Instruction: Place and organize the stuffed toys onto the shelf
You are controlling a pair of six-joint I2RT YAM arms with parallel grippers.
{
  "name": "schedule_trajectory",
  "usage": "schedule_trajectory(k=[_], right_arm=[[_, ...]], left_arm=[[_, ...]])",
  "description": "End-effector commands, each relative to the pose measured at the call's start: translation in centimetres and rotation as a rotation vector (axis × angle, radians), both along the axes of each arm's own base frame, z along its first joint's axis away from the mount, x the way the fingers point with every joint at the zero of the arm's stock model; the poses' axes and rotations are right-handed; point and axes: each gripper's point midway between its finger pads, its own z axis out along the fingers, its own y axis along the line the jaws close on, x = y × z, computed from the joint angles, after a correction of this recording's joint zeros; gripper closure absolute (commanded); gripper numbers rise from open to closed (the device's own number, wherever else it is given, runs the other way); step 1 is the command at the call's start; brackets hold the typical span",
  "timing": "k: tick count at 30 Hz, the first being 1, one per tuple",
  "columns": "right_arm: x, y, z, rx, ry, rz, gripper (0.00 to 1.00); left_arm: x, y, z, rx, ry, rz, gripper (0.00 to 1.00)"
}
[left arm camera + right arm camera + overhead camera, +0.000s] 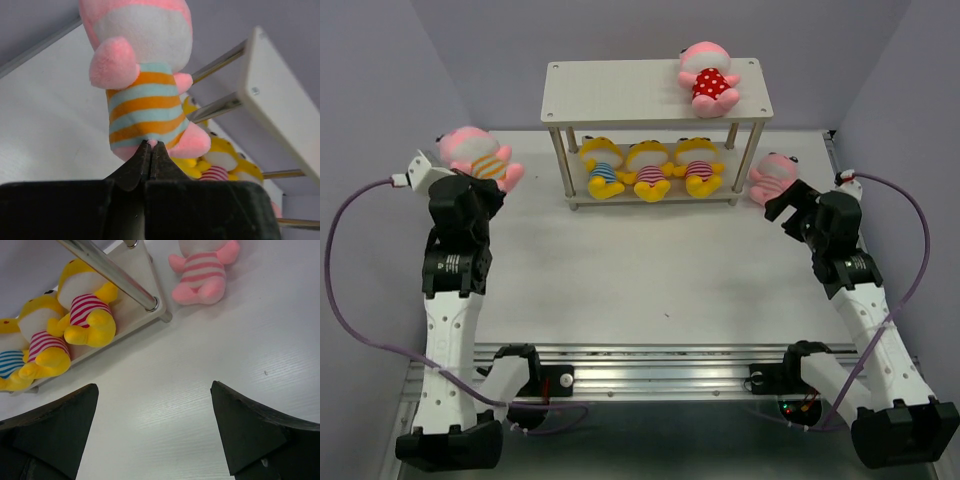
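The shelf (620, 92) stands at the back middle. A pink doll in red polka dots (708, 80) sits at the right of its top board. Three yellow striped dolls (651, 170) sit in a row on the lower board, also in the right wrist view (85, 310). My left gripper (485, 182) is shut on the bottom of a pink doll with orange and teal stripes (145, 110), held upright left of the shelf (270, 95). A pink doll with pink stripes (200, 275) sits on the table by the shelf's right front leg (115, 275). My right gripper (155, 390) is open and empty, just short of it.
Grey walls close in the table on the left, back and right. A metal rail (660, 365) with both arm bases runs along the near edge. Purple cables (340, 300) loop out beside each arm.
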Motion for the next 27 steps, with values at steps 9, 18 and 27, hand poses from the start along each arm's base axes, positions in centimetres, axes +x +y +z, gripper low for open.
schedule_trajectory(k=[9, 18, 27], right_arm=[[-1.6, -0.1, 1.3, -0.044, -0.055, 0.037, 0.00], [-2.1, -0.2, 2.1, -0.055, -0.073, 0.039, 0.00], [-2.1, -0.3, 1.1, -0.060, -0.044, 0.038, 0.00]], left_arm=[[1.3, -11.7, 19.1, 0.198, -0.481, -0.700, 1.00], [4.8, -17.7, 20.9, 0.064, -0.487, -0.788, 1.00], [8.1, -21.9, 19.7, -0.131, -0.467, -0.756, 1.00]])
